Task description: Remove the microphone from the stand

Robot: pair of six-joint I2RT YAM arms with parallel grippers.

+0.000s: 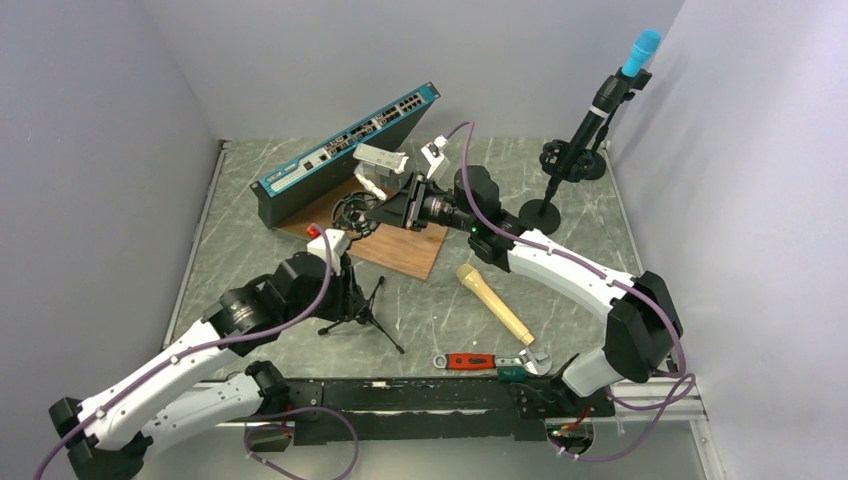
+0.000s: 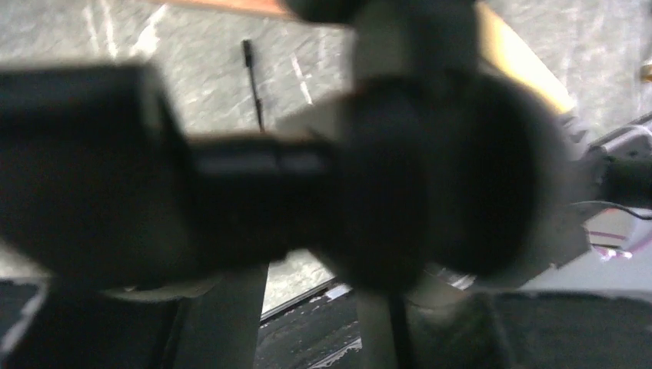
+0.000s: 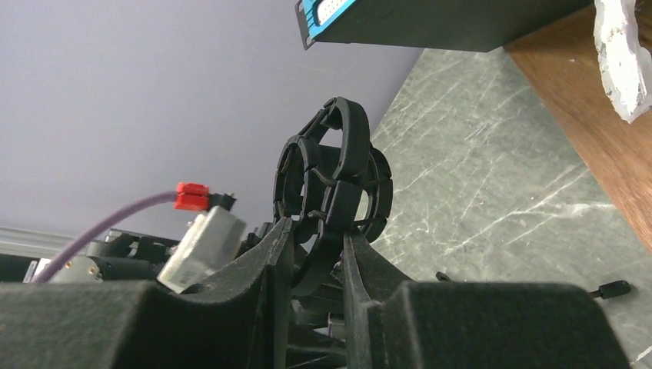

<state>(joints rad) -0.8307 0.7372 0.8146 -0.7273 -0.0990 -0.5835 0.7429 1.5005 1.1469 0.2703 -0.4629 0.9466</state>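
A black tripod stand [image 1: 357,312] with an empty ring-shaped shock mount [image 1: 350,213] stands left of centre. My right gripper [image 1: 378,214] is shut on the mount's ring; in the right wrist view the fingertips [image 3: 317,231] pinch the ring [image 3: 330,165]. My left gripper [image 1: 338,268] is closing on the stand's pole below the mount; its wrist view is blurred and mostly filled by the dark stand [image 2: 400,177]. A gold microphone [image 1: 495,303] lies on the table, apart from both grippers. A blue-headed microphone [image 1: 625,75] sits in a second stand [image 1: 540,212] at the back right.
A blue-fronted network switch [image 1: 345,150] leans at the back on a wooden board [image 1: 405,250]. White parts [image 1: 380,163] lie behind the right gripper. A red-handled wrench [image 1: 475,361] lies near the front edge. A spare shock mount [image 1: 562,156] sits at the back right.
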